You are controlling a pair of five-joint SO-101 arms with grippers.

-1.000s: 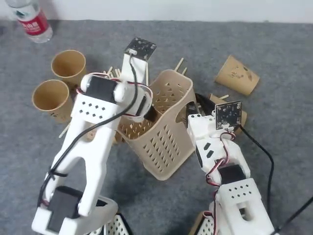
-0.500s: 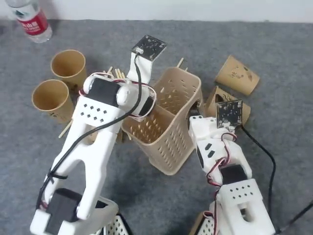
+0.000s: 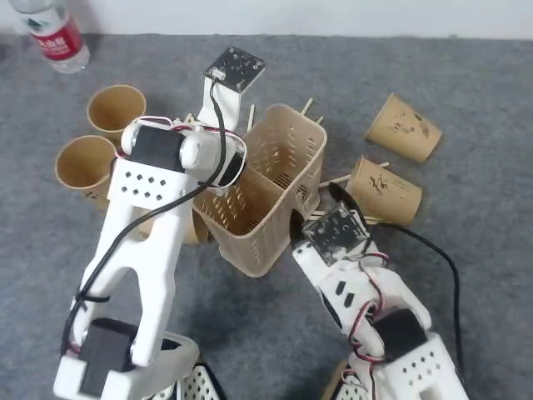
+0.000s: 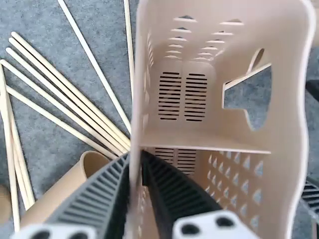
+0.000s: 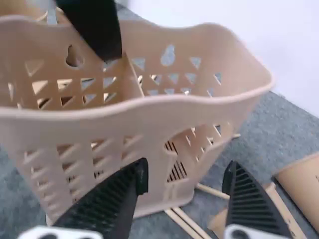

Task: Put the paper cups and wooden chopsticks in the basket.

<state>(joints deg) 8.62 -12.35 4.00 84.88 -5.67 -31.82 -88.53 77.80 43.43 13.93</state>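
From above, the beige perforated plastic basket (image 3: 266, 187) stood tilted between the arms, with brown paper cups (image 3: 115, 108) and pale wooden chopsticks (image 3: 306, 107) scattered around it. Left wrist: the left gripper (image 4: 136, 167) pinched its thin wall, which looked light but flexible and likely to twist. Right wrist: the right gripper (image 5: 188, 169) gaped empty beside the outer wall.

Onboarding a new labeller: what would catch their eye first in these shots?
The beige basket stands out first, tilted at mid-table. The left pincer is shut on its wall and the right pincer is open at its outer side. Around it on the grey mat lie loose wooden chopsticks, with two upright paper cups on the left and two tipped paper cups on the right.
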